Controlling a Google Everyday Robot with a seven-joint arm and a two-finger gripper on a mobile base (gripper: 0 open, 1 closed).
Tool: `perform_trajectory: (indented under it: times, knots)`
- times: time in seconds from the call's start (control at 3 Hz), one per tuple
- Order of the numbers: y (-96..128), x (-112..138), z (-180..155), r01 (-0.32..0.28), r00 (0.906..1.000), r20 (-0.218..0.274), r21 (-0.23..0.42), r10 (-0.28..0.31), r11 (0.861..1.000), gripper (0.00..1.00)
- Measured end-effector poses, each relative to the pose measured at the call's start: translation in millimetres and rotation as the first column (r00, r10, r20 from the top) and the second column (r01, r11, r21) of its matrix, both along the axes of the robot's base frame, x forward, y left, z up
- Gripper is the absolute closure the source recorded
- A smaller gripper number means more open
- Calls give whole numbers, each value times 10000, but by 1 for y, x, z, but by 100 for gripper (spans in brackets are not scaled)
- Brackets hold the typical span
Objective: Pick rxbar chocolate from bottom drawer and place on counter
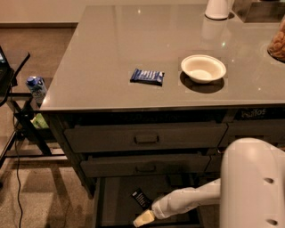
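The bottom drawer (116,201) stands pulled open under the two handled drawers. The rxbar chocolate (140,198), a small black bar with white print, lies flat on the drawer floor near its middle. My gripper (142,218) is at the end of the white arm, low in the drawer near the front edge, just below and beside the bar. The counter (107,58) spreads above, glossy grey.
A blue-wrapped bar (147,76) and a white bowl (203,68) lie on the counter. A white container (217,8) stands at the back, a jar (278,43) at the right edge. My white arm housing (251,182) fills the lower right. A stand with a blue can (36,86) is on the left.
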State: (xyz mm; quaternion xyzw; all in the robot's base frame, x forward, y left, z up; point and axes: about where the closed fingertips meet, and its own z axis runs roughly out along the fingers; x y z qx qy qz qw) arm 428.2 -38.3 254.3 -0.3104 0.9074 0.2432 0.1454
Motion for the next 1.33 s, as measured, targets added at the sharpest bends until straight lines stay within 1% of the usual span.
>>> perform_trajectory:
  times: [0.33,0.67,1.0,1.33]
  knots:
    - [9,10,-41,198,9990,396,25,-199,9998,0]
    - [9,10,-41,212,9990,403,39,-213,9998,0]
    - [9,13,-47,400,9979,499,91,-404,9992,0]
    - [12,19,-55,563,9959,694,222,-577,9982,0]
